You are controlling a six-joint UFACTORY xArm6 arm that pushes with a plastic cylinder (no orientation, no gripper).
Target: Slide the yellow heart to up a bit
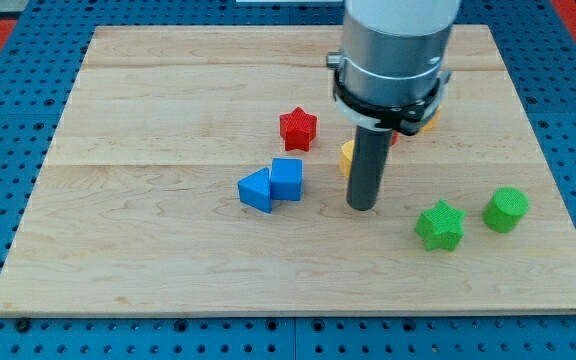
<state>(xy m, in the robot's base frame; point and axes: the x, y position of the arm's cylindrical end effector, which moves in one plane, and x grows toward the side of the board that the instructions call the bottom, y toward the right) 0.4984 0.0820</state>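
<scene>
My tip [362,207] rests on the board at the lower end of the dark rod, just below a yellow block [347,156]. Only the left edge of that yellow block shows; the rod hides the rest, so its shape cannot be made out. A second yellow piece [430,118] peeks out at the right of the arm's grey body, with a sliver of red [392,138] beside the rod. A red star [298,128] lies to the upper left of my tip.
A blue cube [287,179] and a blue triangular block [255,190] touch each other left of my tip. A green star [440,225] and a green cylinder [506,209] lie at the lower right. The wooden board [148,100] ends in blue pegboard.
</scene>
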